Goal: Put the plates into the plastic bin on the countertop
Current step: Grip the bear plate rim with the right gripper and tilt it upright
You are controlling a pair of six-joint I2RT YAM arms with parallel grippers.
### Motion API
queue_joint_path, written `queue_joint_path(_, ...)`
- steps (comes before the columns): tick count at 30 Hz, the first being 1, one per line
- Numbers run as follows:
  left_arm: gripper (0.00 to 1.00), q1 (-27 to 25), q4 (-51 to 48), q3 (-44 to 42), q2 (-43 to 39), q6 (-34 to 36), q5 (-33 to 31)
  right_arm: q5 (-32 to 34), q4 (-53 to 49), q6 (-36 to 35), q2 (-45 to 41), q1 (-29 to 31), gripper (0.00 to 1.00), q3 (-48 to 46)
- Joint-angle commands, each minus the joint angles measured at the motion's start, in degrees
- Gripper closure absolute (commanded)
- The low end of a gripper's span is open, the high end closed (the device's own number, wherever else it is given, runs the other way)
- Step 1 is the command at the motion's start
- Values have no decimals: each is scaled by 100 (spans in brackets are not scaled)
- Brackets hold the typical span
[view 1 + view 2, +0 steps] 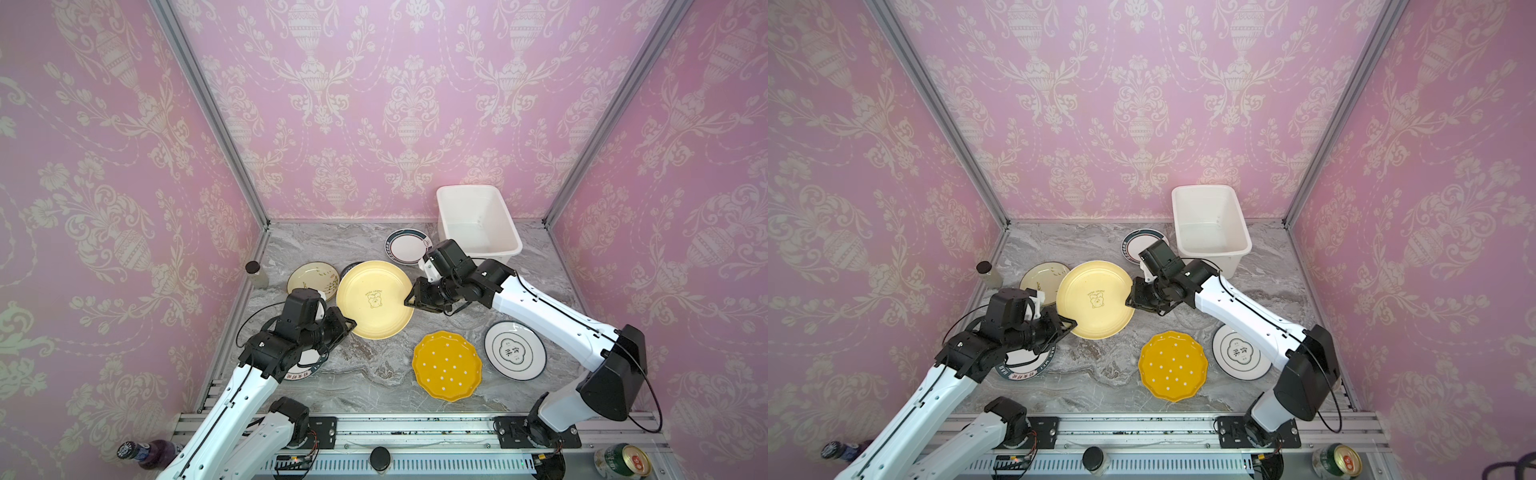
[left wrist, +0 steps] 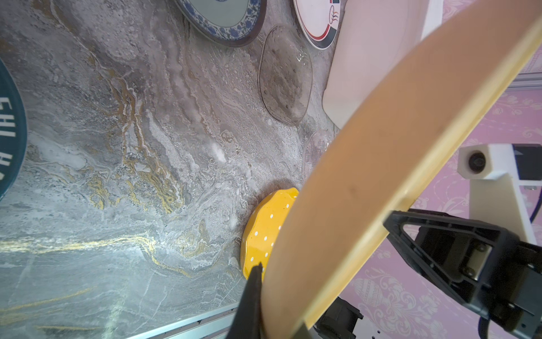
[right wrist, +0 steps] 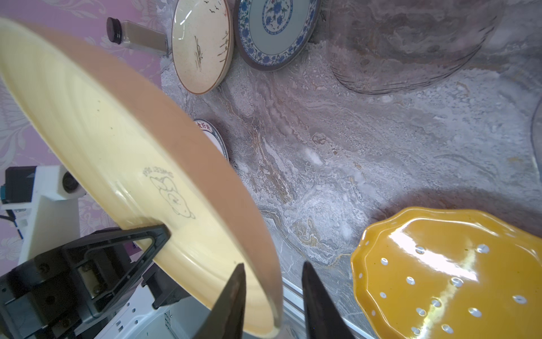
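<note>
Yellow plate (image 1: 374,299), stiff, glossy, probably slippery and breakable, hangs tilted clear of the worktop (image 1: 374,374), left tool (image 1: 351,325) clamped on its rim, right tool (image 1: 409,297) parted astride the opposite rim: best gripped by the rim.

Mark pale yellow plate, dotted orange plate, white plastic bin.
pale yellow plate (image 1: 374,299), in a top view, bear print
dotted orange plate (image 1: 448,365), in a top view, centre
white plastic bin (image 1: 473,237), in a top view, bare floor
</note>
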Motion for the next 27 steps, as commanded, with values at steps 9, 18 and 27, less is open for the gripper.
queue_joint_path(9,100,-35,-232,1065,556,302,1249,-721,140,-1192,-1135,-355,60,-628)
queue_joint_path(18,100,-31,110,1072,677,60,1154,-886,1238,-35,-1460,-346,80,-1166)
queue_joint_path(27,99,-30,357,988,592,-141,1054,-440,1107,335,-1522,-351,100,-1009)
